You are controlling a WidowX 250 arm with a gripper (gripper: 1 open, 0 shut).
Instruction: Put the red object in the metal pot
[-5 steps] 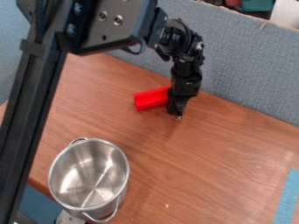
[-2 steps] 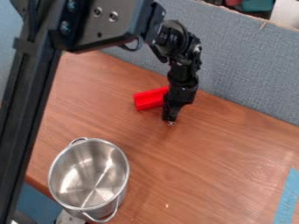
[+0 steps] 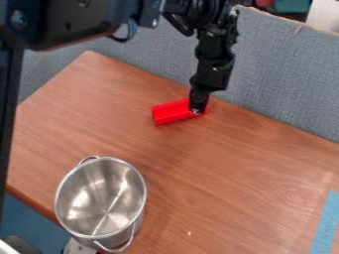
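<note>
Below the clenched black metal pincer (image 3: 197,103), the small bright red elongated block (image 3: 173,111) lies at its tip, on the brown wooden table (image 3: 252,179).

The brown wooden table (image 3: 232,189) bears the red block (image 3: 172,111), the metal pot (image 3: 101,203) and a blue strip (image 3: 326,226).

red block (image 3: 172,112) lying flat, upright silver pot (image 3: 101,201)

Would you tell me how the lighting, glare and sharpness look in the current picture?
In the camera view, bright glare streaks inside the pot; the arm is dark, losing detail; the block reads evenly red; everything looks slightly soft.
</note>
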